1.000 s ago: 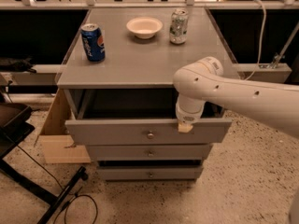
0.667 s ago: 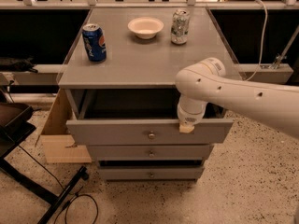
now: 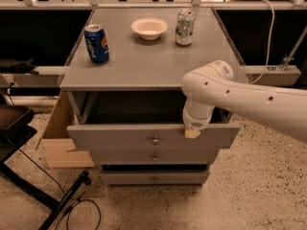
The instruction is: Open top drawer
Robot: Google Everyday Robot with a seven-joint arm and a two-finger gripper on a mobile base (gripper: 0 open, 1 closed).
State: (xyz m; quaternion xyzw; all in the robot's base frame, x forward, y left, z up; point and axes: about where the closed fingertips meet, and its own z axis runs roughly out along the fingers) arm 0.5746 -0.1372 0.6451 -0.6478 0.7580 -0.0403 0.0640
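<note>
The top drawer (image 3: 120,137) is a wide grey flat front with a small round metal knob (image 3: 155,141). It stands pulled out from the grey cabinet (image 3: 144,68), with a dark gap behind its front. My white arm reaches in from the right and bends down. My gripper (image 3: 193,132) rests at the top edge of the drawer front, right of the knob. Only a tan fingertip shows over the edge.
On the cabinet top stand a blue soda can (image 3: 97,43), a white bowl (image 3: 149,28) and a silver can (image 3: 184,27). Two smaller drawer fronts (image 3: 154,178) lie below. A cardboard piece (image 3: 60,143) leans at the left; a black stand and cable (image 3: 72,195) lie on the floor.
The view has not shifted. The gripper stays at the drawer's top edge, and the drawer front sits about the same distance out.
</note>
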